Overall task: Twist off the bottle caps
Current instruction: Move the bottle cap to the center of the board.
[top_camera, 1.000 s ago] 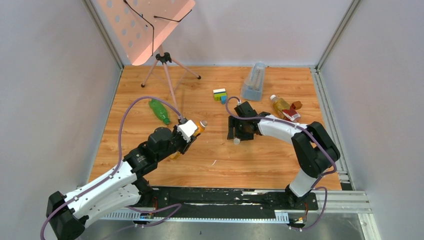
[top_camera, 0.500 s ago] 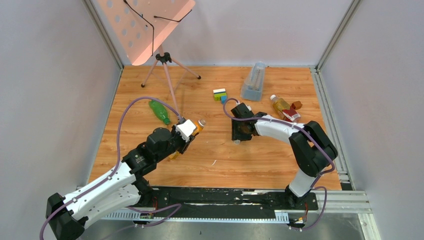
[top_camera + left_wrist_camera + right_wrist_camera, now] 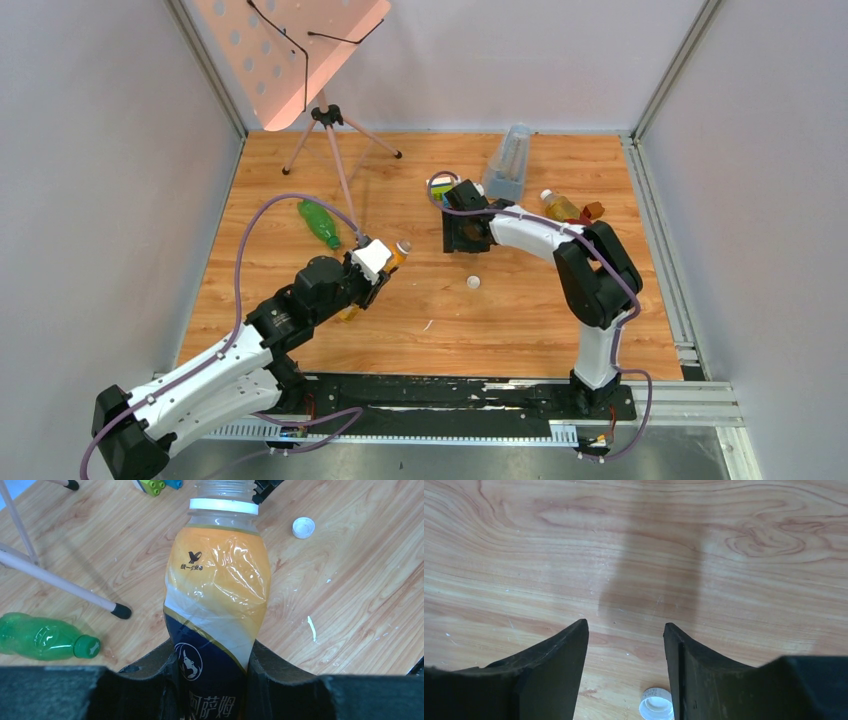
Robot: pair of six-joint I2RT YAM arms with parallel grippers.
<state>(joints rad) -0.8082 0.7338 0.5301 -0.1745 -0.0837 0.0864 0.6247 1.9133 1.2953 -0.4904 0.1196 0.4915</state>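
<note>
The left tool is clenched on the amber bottle by the label's dark navy part; the bare threaded neck is cut off above. The right tool hangs released over the wooden table, a round white cap lying nearby.

Left arm: we held it stretched forward and to the right, wrist well above the table | left jaws: clamped on the amber bottle | right arm: we kept it bent at the elbow, forearm reaching left and away | right jaws: parted, empty, pointing down
</note>
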